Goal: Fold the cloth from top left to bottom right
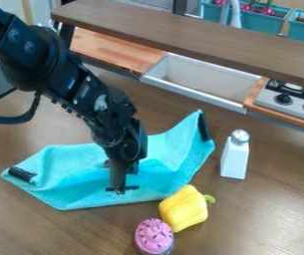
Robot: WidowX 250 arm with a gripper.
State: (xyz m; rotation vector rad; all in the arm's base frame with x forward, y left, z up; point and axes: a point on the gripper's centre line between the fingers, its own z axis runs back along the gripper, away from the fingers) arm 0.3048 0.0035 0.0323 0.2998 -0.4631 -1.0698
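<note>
Turquoise on the cloth beneath the jaws, black at 2 ends; nearer the camera than the jaws, yellow on the pepper, dark-flecked pink on the cupcake.

You have the turquoise cloth rumpled and partly folded on the tabletop, black patches at its left end and upper-right corner.

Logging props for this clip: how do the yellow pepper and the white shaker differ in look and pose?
The pepper is rounded and lobed, the shaker straight-sided. The pepper has a green stem, the shaker a silvery cap. The pepper lies on its side, while the shaker stands upright. Both rest on the brown table.
</note>
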